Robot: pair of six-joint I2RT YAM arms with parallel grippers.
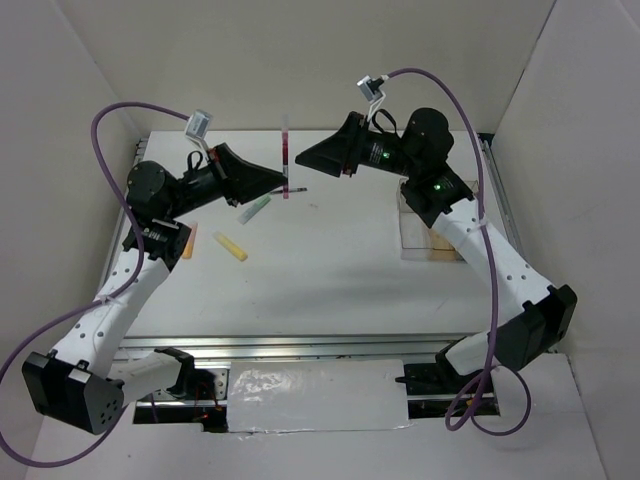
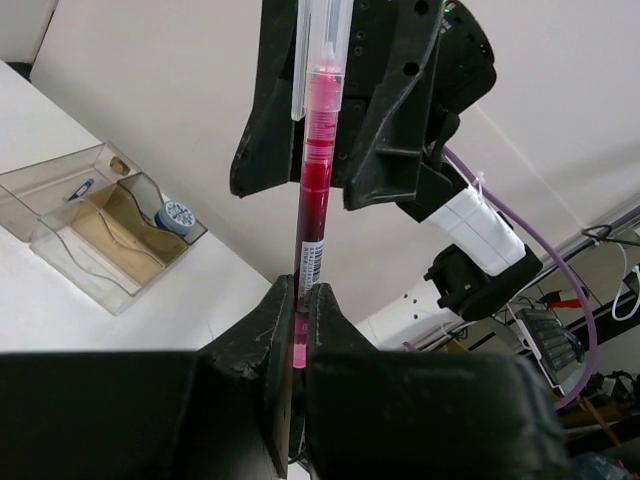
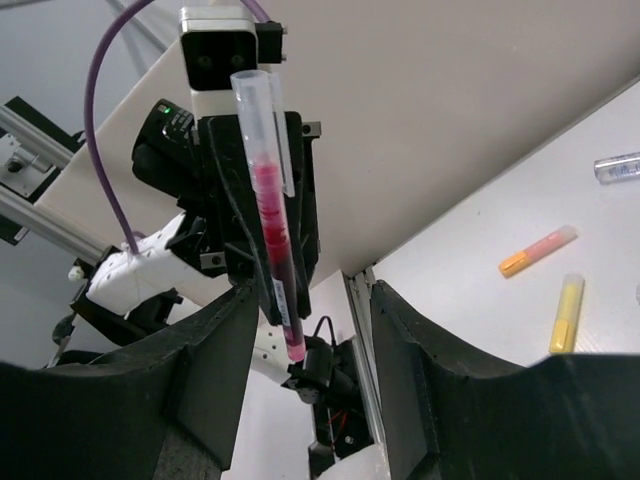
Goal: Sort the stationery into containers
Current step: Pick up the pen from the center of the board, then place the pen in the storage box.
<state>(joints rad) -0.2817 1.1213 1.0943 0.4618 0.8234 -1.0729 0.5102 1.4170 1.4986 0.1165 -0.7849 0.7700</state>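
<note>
Red pen (image 2: 318,160), its label print unreadable, pinched in the left hand (image 2: 298,305).

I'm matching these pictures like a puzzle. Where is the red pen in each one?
Top view: the red pen is a thin line above the middle of the picture.
Left wrist view: the pen runs up the centre from the bottom.
Right wrist view: the pen leans left of centre.
Shared landmark: the left gripper, pinching the pen's lower end.

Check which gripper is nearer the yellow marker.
Left. The left gripper, clamping the red pen, sits just far-right of the yellow marker; the right gripper is beyond it.
</note>
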